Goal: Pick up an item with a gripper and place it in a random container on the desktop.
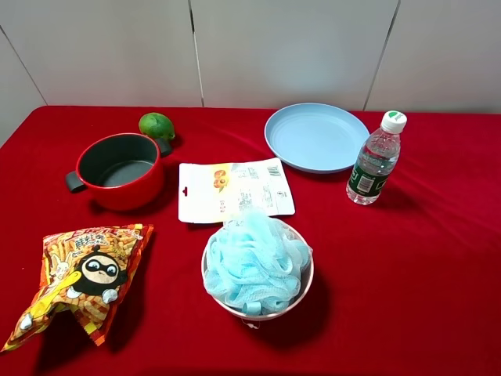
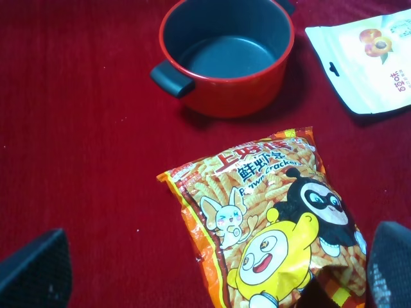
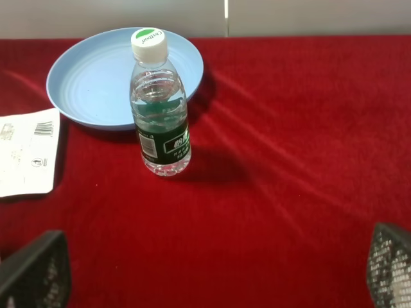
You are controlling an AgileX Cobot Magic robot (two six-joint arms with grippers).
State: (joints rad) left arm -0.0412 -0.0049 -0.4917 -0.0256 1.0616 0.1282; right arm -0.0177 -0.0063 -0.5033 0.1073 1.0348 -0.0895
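The fluffy light blue bath pouf (image 1: pixel 254 262) sits inside the pale pink bowl (image 1: pixel 262 316) at the front middle of the red desktop (image 1: pixel 407 274) and fills it. Neither arm shows in the exterior high view. My left gripper (image 2: pixel 212 282) is open and empty, its fingers (image 2: pixel 35 269) wide apart over a snack bag (image 2: pixel 270 212). My right gripper (image 3: pixel 212 276) is open and empty, its fingers (image 3: pixel 35 273) wide apart above bare red cloth in front of the water bottle (image 3: pixel 159 106). The pouf and bowl are out of both wrist views.
A red pot with grey inside (image 1: pixel 121 168) stands at the back left, with a green lime (image 1: pixel 156 125) behind it. A white packet (image 1: pixel 235 190) lies in the middle. A light blue plate (image 1: pixel 315 137) and a clear water bottle (image 1: pixel 376 160) are at the back right. An orange snack bag (image 1: pixel 78 278) lies front left.
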